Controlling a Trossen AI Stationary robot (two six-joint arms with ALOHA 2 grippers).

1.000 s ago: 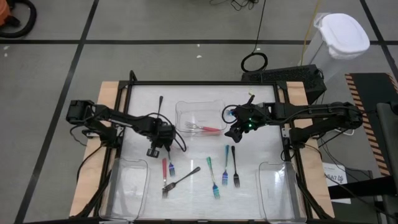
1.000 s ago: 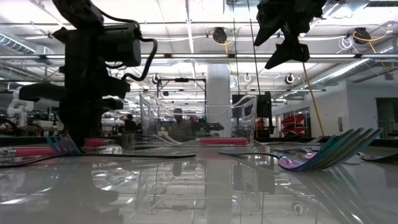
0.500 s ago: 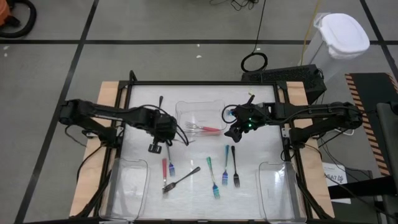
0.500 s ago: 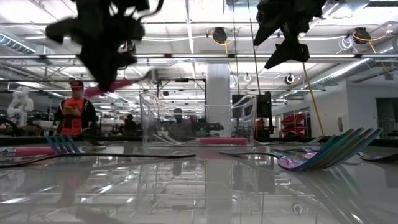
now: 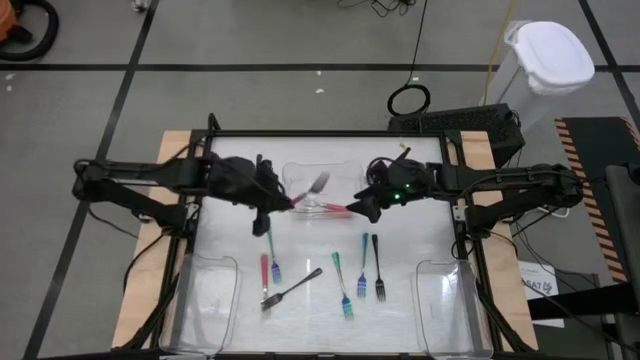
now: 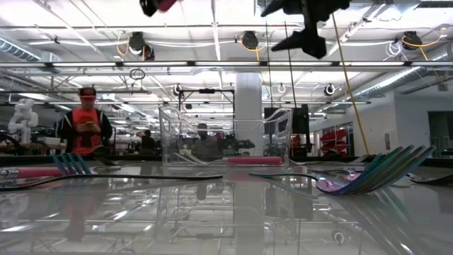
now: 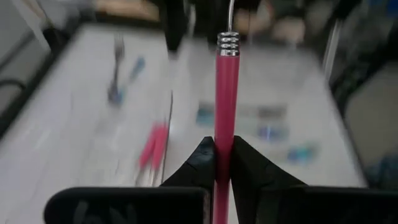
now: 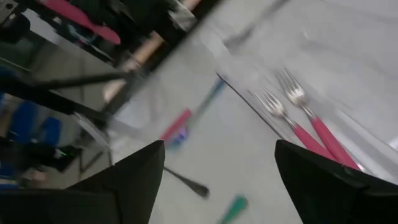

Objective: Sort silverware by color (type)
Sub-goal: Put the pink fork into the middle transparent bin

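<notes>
Workshop hall behind the table

A grey floor (image 5: 250,90) crossed by dark lines is seen; ceiling lights (image 6: 249,40) are hung overhead, and a person (image 6: 85,127) is stood far back.

- glossy white rectangular table (image 5: 420,235) in a black frame, wooden edges at its sides;
- clear rectangular plastic tray (image 5: 345,172) near 12 o'clock;
- two more clear trays, at 7 o'clock (image 5: 207,300) and 5 o'clock (image 5: 446,305);
- pink-handled utensil (image 5: 265,270) and blue-handled fork (image 5: 275,266) side by side, left of centre;
- dark grey metal fork (image 5: 291,289) tilted at 6 o'clock;
- teal-handled forks (image 5: 342,285) and a dark fork (image 5: 379,268) right of centre.
</notes>
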